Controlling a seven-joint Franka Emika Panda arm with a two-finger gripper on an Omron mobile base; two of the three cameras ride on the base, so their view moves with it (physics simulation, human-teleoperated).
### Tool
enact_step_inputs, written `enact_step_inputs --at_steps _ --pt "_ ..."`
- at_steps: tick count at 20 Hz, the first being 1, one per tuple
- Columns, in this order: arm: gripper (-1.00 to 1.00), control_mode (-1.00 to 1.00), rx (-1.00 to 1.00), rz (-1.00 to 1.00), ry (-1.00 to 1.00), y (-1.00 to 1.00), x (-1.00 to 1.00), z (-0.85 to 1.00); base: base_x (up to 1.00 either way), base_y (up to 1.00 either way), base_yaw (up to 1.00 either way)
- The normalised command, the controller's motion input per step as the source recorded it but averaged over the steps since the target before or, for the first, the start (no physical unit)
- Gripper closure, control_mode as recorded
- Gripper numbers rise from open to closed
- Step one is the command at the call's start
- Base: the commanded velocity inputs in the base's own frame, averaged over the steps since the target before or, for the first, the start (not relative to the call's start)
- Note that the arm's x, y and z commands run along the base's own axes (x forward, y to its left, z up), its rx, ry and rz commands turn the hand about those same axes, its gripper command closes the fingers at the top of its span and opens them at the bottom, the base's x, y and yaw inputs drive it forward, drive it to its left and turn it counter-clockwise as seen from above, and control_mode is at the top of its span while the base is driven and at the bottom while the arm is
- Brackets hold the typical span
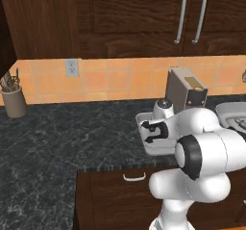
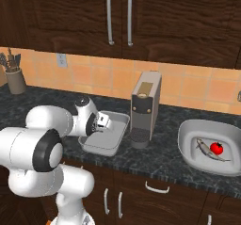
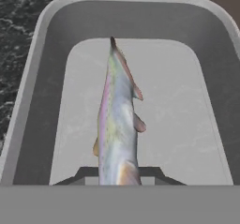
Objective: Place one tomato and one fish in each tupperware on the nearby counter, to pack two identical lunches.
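Observation:
My gripper (image 3: 119, 176) hangs over the grey rectangular tupperware (image 3: 28, 92), shut on a slender silver fish (image 3: 117, 124) that stretches lengthwise above the tray floor. From the right base camera the gripper (image 2: 101, 123) sits over the left part of that tray (image 2: 115, 125); from the left base camera the gripper (image 1: 151, 130) covers much of the tray (image 1: 140, 118). The whiter, rounder tupperware (image 2: 193, 130) on the right of the counter (image 2: 160, 160) holds a second fish (image 2: 207, 149) beside a red tomato (image 2: 216, 148). The other tomato is out of view.
A steel appliance (image 2: 145, 107) stands between the two containers, close to the tray's right side. A utensil holder (image 1: 14, 100) sits far left by the tiled wall. Cabinet doors hang above, and drawers with curved handles (image 2: 157, 187) run below the counter edge.

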Motion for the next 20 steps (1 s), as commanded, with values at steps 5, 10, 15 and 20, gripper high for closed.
enact_step_inputs --at_steps 5,10,15,20 --pt "1.00 -1.00 0.00 0.00 0.00 0.00 0.00 -0.23 0.00 0.00 0.00" --pt "-1.00 -1.00 0.00 0.00 -0.07 0.00 0.00 -0.06 0.00 0.00 0.00" --pt "-1.00 -1.00 0.00 0.00 -0.07 0.00 0.00 0.34 0.00 0.00 0.00" --pt "-1.00 -1.00 0.02 0.00 0.00 0.00 -0.53 0.84 0.00 0.00 0.00"
